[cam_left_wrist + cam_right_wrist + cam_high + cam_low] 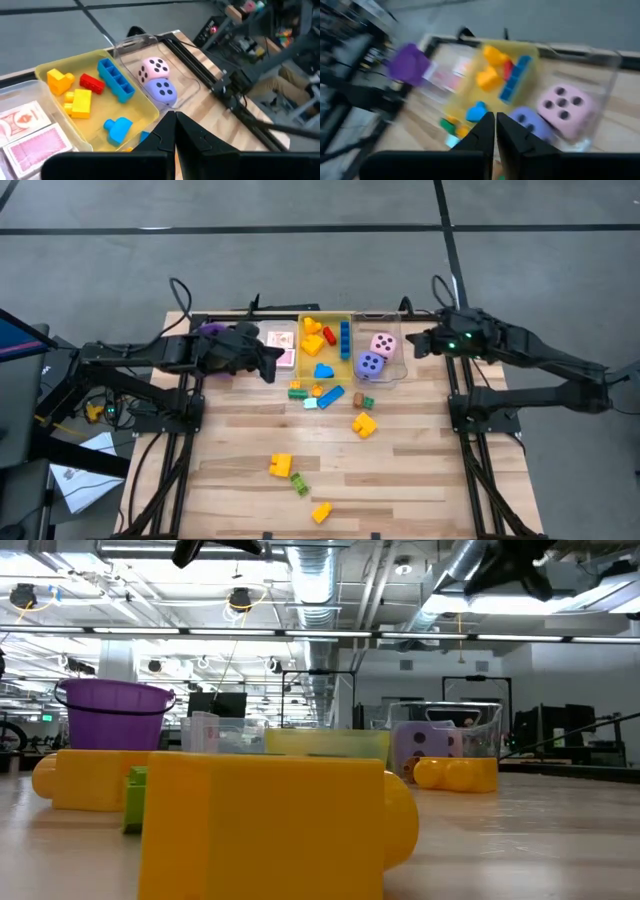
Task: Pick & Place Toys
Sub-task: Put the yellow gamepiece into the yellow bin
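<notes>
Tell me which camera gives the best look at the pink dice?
The left wrist view: the pink dice sits sharp and unobstructed in its clear bin. The right wrist view shows it blurred, the high view shows it tiny, and in the low view I cannot make it out.

You're looking at a pale wood-plank table (420,470) with a smooth finish. On it, glossy plastic blocks (363,423) lie near a clear plastic bin (392,370) holding matt foam dice (371,364).
</notes>
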`<state>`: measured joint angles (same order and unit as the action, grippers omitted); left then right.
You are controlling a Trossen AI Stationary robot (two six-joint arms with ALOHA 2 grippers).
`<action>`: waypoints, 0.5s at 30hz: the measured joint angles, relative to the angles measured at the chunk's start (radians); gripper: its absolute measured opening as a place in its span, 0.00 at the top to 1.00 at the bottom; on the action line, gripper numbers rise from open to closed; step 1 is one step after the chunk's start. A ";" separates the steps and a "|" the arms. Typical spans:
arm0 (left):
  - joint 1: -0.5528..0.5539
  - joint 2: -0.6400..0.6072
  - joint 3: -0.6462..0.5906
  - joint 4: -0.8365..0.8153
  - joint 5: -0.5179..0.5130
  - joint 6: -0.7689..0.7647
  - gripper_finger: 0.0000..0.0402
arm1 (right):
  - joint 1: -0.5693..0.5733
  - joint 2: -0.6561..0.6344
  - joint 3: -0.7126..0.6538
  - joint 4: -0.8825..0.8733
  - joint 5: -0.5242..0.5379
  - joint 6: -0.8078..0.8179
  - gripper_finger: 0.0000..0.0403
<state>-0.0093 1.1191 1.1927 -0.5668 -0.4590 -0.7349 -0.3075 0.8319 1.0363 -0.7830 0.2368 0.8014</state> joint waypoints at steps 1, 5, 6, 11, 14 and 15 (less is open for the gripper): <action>-0.007 0.000 0.000 0.000 0.000 0.011 1.00 | 0.021 -0.012 0.000 0.014 0.012 0.010 0.96; -0.016 0.000 0.000 0.009 0.002 0.027 1.00 | 0.083 -0.047 0.000 0.001 0.059 0.052 0.90; -0.016 0.000 0.000 0.009 0.002 0.027 1.00 | 0.095 -0.051 0.000 -0.018 0.078 0.066 0.88; -0.016 0.000 0.000 0.016 0.007 0.028 1.00 | 0.129 -0.051 0.000 -0.050 0.118 0.114 0.74; -0.016 0.000 0.000 0.033 0.100 0.103 1.00 | 0.136 -0.050 0.000 -0.051 0.115 0.123 0.65; -0.016 0.000 0.000 0.044 0.141 0.128 0.99 | 0.139 -0.050 0.000 -0.051 0.116 0.131 0.62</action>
<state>-0.0254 1.1194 1.1927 -0.5226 -0.3179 -0.6068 -0.1689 0.7815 1.0363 -0.8337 0.3523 0.9326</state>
